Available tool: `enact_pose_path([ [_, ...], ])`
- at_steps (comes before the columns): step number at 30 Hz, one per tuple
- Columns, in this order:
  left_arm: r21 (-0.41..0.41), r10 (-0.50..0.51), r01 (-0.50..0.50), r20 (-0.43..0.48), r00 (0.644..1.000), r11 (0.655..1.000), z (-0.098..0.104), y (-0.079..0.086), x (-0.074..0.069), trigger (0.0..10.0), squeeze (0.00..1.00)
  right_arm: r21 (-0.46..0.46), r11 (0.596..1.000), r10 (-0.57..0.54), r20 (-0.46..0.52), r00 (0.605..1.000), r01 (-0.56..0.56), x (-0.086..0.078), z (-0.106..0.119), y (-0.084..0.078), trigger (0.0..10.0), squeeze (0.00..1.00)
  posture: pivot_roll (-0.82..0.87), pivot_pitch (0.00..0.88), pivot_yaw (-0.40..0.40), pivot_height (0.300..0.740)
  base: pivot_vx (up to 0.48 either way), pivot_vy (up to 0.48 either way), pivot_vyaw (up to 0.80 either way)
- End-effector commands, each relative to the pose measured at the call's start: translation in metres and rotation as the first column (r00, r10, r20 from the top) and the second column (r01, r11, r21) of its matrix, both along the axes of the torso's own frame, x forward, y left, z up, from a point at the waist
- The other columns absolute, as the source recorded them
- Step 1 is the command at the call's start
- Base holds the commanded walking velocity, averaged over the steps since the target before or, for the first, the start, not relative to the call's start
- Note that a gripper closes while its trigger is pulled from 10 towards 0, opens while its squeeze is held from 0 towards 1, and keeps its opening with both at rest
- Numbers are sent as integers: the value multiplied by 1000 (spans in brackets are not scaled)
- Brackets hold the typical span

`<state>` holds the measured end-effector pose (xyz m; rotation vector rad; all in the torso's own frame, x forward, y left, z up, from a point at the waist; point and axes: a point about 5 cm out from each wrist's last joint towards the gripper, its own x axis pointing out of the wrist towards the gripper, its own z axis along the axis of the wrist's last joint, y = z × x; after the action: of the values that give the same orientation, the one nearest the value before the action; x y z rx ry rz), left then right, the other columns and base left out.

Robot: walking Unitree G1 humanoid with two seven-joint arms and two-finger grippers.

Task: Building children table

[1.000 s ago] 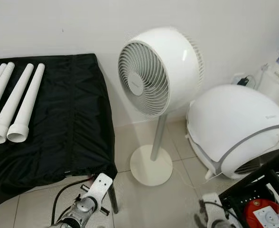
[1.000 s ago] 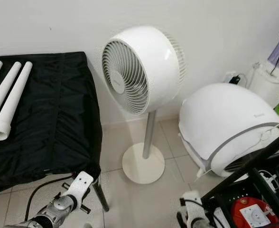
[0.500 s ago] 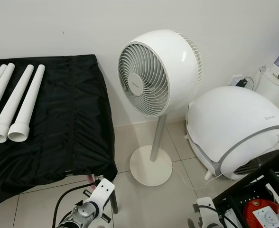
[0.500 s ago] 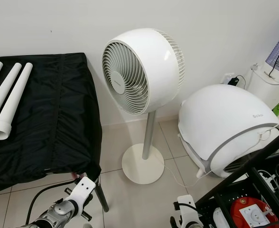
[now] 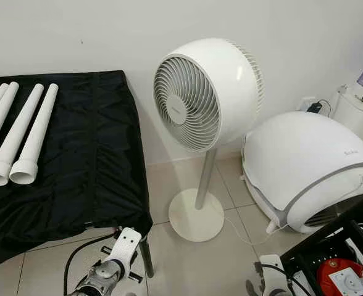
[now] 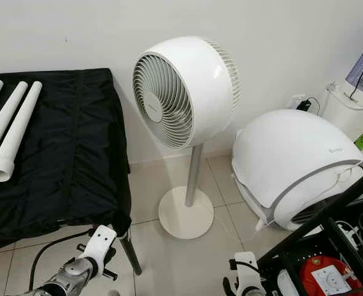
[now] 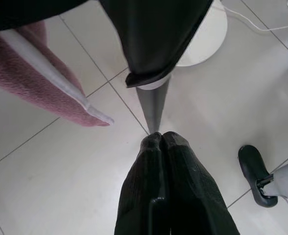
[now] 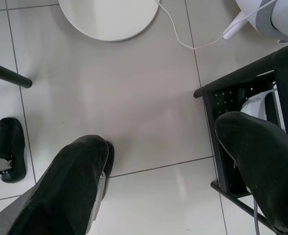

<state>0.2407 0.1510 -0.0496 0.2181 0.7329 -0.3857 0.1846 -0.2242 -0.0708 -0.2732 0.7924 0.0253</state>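
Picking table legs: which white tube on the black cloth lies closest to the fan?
The rightmost white tube, alone beside bare black cloth toward the fan.

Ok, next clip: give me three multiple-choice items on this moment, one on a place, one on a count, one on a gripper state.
1. Where do the white plastic tubes lie?
A. on the tiled floor
B. on the black cloth over the table
C. on the white dome-shaped appliance

2. How many white tubes show in the left eye view?
A. two
B. four
C. six

3. How do the left gripper's fingers stand?
A. shut together, holding nothing
B. spread wide
C. shut on a tube

Key: 1 B, the white plastic tubes rest on the black cloth, left of the white pedestal fan. 2 B, four lie side by side. 3 A, the left gripper has its tips pressed together above the floor; the right gripper is the spread one.
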Motion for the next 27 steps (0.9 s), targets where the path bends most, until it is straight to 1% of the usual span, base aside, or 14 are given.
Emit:
enact_pose_path([
  [1,24,28,-28,-9,1000,999,-3,3,-3,10000,0,11,1000,-20,-11,1000,20,-5,-2,-2,10000,0,-28,16,11,740,0,0,0],
  [4,23,32,-32,-10,999,999,-3,3,-4,10000,0,0,1000,-25,-11,1000,25,-6,-2,-3,10000,0,-24,9,11,740,0,0,0],
  [6,4,44,-44,-14,999,999,-3,2,-4,10000,0,2,1000,-28,-12,1000,28,-6,-2,-3,10000,0,-23,5,10,740,0,0,0],
  [8,2,42,-42,-16,999,999,-3,1,-4,10000,0,6,1000,-29,-11,1000,29,-6,-2,-3,10000,0,-23,5,10,740,0,0,0],
  [10,17,40,-40,-7,999,999,-3,2,-3,10000,0,-3,1000,-22,-7,1000,22,-6,-2,-2,10000,0,-13,0,5,740,0,0,0],
  [13,14,48,-48,-10,999,999,-3,2,-3,10000,0,-3,1000,-20,-6,1000,20,-5,-2,-1,10000,0,-10,0,5,740,0,0,0],
  [15,0,48,-48,-19,999,999,-4,1,-4,10000,0,4,1000,-18,-5,1000,18,-5,-3,4,10000,0,-7,0,8,740,0,0,0],
  [20,4,35,-34,-27,999,999,-5,0,-6,10000,0,5,1000,-13,-3,1000,13,-4,-3,7,10000,0,-12,0,10,740,0,0,0],
  [27,-5,25,-25,-34,999,1000,-7,-3,-9,10000,0,3,1000,-17,-9,1000,17,-6,-4,5,10000,0,-22,0,12,740,0,0,0],
])
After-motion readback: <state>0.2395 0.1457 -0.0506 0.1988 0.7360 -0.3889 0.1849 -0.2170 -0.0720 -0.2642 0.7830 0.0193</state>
